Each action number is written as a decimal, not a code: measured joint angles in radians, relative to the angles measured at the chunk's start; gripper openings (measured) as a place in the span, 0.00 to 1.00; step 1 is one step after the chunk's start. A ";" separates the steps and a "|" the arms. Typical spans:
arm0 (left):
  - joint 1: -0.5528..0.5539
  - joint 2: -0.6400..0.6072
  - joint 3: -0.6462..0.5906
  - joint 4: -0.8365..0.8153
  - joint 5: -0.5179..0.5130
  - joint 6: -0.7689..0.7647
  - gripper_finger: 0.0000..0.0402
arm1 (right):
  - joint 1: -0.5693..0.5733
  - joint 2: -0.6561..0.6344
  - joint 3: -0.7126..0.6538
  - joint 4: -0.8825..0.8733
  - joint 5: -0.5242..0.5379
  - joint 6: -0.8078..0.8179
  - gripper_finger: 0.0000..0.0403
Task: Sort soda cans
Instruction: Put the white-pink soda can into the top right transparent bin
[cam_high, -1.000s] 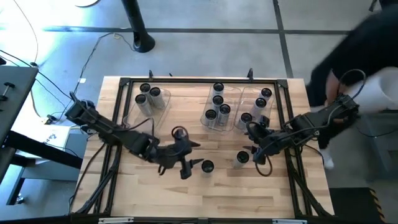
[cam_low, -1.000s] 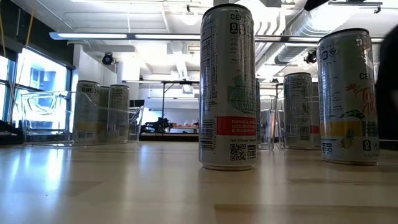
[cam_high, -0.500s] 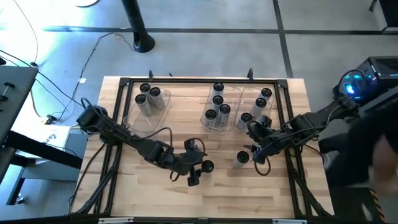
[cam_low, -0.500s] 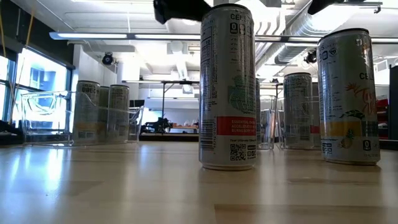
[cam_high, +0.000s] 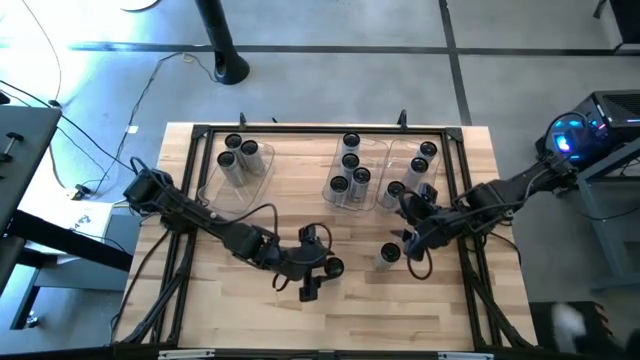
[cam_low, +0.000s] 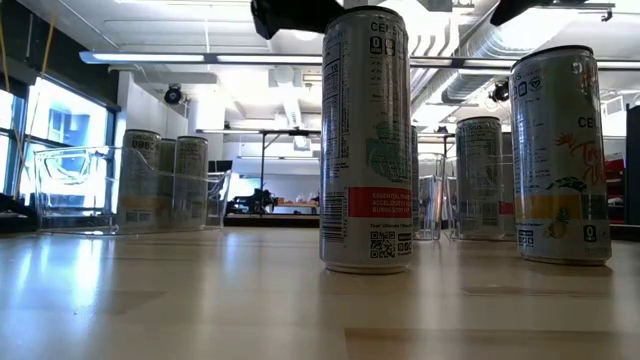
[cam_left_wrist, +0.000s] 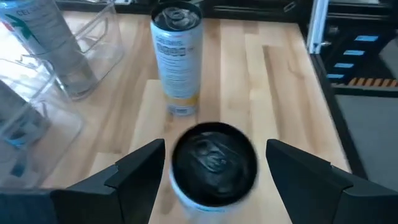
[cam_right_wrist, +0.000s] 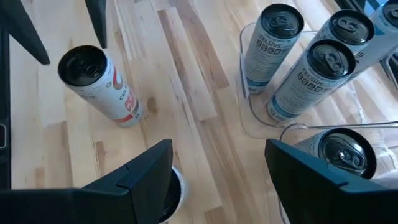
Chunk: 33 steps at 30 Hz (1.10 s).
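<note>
Two soda cans stand loose on their bases on the wooden table. One has a red band (cam_high: 333, 268) (cam_low: 365, 140), the other a yellow label (cam_high: 389, 254) (cam_low: 560, 155). My left gripper (cam_high: 322, 266) (cam_left_wrist: 214, 152) is open, a finger on either side of the red-band can's dark top (cam_left_wrist: 214, 163), without touching it. My right gripper (cam_high: 402, 248) (cam_right_wrist: 214, 163) is open and hovers over the yellow-label can, whose rim (cam_right_wrist: 175, 191) shows between its fingers. The other cans stand inside clear bins.
Three clear bins sit along the far half of the table: a left one (cam_high: 258, 178) with three cans, a middle one (cam_high: 372, 196) with several, a right one (cam_high: 404, 160) with several. A black frame (cam_high: 320, 129) edges the table. Bare wood lies toward the near edge.
My left gripper has moved down and turned, so that its open fingers now stand on either side of the red-band can. In the low view it has come in above that can's top. A person at the table's right side has left the view.
</note>
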<state>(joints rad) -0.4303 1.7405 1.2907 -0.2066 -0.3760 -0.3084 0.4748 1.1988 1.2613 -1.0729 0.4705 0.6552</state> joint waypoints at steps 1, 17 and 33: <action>0.005 0.003 0.000 -0.001 -0.004 0.011 0.69 | -0.004 0.000 0.000 0.000 0.000 0.000 0.62; 0.024 0.009 0.000 0.009 -0.010 -0.002 0.69 | -0.010 0.000 0.000 0.001 0.050 0.003 0.62; 0.086 0.009 0.014 0.018 0.174 -0.053 0.76 | -0.010 0.000 0.000 -0.001 0.051 -0.005 0.62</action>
<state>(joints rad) -0.3443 1.7493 1.3044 -0.1882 -0.2016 -0.3617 0.4644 1.1992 1.2613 -1.0738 0.5213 0.6502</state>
